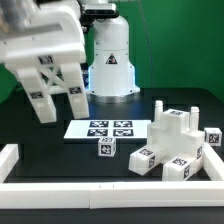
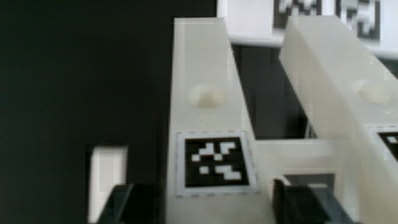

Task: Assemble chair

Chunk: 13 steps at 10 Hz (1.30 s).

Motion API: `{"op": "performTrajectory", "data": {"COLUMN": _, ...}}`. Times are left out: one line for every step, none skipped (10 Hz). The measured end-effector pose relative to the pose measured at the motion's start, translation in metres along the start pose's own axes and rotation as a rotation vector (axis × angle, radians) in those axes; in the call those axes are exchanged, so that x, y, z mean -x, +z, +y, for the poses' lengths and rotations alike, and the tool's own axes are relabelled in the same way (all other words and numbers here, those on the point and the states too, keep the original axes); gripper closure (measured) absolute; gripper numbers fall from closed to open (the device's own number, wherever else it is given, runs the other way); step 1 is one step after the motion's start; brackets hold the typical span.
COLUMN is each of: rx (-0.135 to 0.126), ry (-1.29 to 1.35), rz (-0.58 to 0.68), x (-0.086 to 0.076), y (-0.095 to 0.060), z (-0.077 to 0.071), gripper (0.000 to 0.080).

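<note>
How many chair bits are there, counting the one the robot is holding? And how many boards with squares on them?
Held part: 1
Cubes: 2
Stepped stack: 1 (its joined pieces cannot be told apart)
Marker board: 1
Total: 5

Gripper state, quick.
Gripper: closed on a white tagged chair part, which it holds up in the air.
</note>
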<state>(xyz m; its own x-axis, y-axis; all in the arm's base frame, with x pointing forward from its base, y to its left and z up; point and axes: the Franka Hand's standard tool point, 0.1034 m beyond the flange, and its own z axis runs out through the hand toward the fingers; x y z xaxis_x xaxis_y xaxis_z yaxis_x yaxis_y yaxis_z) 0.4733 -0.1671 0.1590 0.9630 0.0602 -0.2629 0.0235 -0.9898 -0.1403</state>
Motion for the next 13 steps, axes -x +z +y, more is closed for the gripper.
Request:
{"op": "performTrajectory", "data": {"rx": 0.006, "ry": 0.004, "rz": 0.030, "x": 0.005, "y": 0.007, "z": 0.000, "gripper": 0.0514}}
{"op": "performTrajectory", "data": {"rx": 0.010, "ry": 0.004, "rz": 0.090, "x": 0.001, "y": 0.009, "z": 0.001, "gripper": 0.0514}}
{"op": "performTrajectory", "data": {"rx": 0.018, "ry": 0.012, "rz": 0.166, "x": -0.004, "y": 0.008, "z": 0.002, "gripper": 0.0514}}
{"op": "performTrajectory", "data": {"rx": 0.017, "ry": 0.033, "rz": 0.217, "x": -0.011, "y": 0.009, "z": -0.002, "gripper": 0.0514}}
{"op": "performTrajectory", "data": {"rx": 0.031, "ry": 0.046, "rz": 0.301, "x": -0.024, "y": 0.007, "z": -0.004, "gripper": 0.0514}}
{"op": "performTrajectory", "data": {"rx": 0.043, "ry": 0.064, "rz": 0.382, "x": -0.033, "y": 0.007, "z": -0.004, "gripper": 0.0514}}
{"op": "performTrajectory", "data": {"rx": 0.076, "ry": 0.066, "rz": 0.434, "x": -0.036, "y": 0.011, "z": -0.003, "gripper": 0.0514}}
{"op": "performTrajectory", "data": {"rx": 0.126, "ry": 0.059, "rz": 0.502, "x": -0.031, "y": 0.016, "z": 0.005, "gripper": 0.0514}}
{"op": "performTrajectory", "data": {"rx": 0.165, "ry": 0.055, "rz": 0.548, "x": -0.027, "y": 0.017, "z": 0.012, "gripper": 0.0514}}
{"op": "performTrajectory", "data": {"rx": 0.218, "ry": 0.046, "rz": 0.596, "x": -0.022, "y": 0.015, "z": 0.021, "gripper": 0.0514}}
{"op": "performTrajectory", "data": {"rx": 0.233, "ry": 0.031, "rz": 0.610, "x": -0.017, "y": 0.021, "z": 0.020, "gripper": 0.0514}}
{"op": "performTrajectory", "data": {"rx": 0.209, "ry": 0.037, "rz": 0.603, "x": -0.018, "y": 0.025, "z": 0.015, "gripper": 0.0514}}
{"op": "performTrajectory", "data": {"rx": 0.197, "ry": 0.053, "rz": 0.599, "x": -0.020, "y": 0.027, "z": 0.013, "gripper": 0.0514}}
